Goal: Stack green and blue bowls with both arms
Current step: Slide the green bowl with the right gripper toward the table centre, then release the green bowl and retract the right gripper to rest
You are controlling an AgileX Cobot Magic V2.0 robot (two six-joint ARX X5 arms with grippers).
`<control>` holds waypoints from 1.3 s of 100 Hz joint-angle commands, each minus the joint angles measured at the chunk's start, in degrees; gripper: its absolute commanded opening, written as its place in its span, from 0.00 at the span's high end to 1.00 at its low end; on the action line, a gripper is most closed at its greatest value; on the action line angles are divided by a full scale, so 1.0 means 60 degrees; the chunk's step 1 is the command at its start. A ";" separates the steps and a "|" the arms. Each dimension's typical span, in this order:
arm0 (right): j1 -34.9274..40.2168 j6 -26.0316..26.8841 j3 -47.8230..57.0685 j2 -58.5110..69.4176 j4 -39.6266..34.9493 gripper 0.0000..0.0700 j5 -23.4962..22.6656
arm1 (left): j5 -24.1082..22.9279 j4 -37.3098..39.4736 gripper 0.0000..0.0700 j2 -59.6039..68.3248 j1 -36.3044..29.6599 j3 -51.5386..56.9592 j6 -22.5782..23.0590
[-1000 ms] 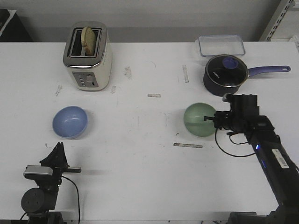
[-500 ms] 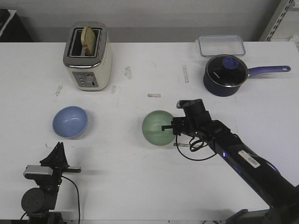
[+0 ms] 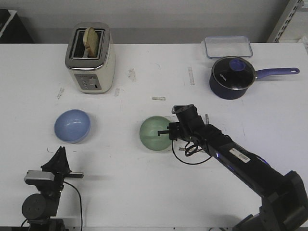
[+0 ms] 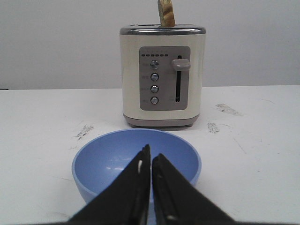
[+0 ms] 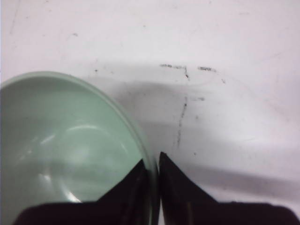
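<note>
right gripper (image 5: 151, 171) pinches green bowl (image 5: 61, 150) rim; left gripper (image 4: 151, 161) closed, empty.

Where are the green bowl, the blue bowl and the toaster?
green bowl (image 3: 154, 133), front view, its inside.
blue bowl (image 3: 72, 126), front view, its inside.
toaster (image 3: 91, 65), front view, its cream front.

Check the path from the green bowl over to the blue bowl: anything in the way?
Nothing visible. The right gripper holds the green bowl by its rim, and only bare table lies between it and the blue bowl. The toaster stands farther back.
</note>
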 commanded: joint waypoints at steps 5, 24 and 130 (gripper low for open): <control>0.0080 0.0117 0.0168 0.0248 0.0124 0.88 0.0044 | -0.0022 0.0153 1.00 -0.0018 -0.0007 -0.0200 -0.0084; 0.0080 0.0109 0.0168 0.0219 0.0248 0.69 0.0044 | -0.0022 0.0153 1.00 -0.0018 -0.0007 -0.0200 -0.0084; -0.3803 -0.5337 -0.4535 -0.6470 0.4601 0.96 0.1785 | -0.0022 0.0153 1.00 -0.0018 -0.0007 -0.0200 -0.0084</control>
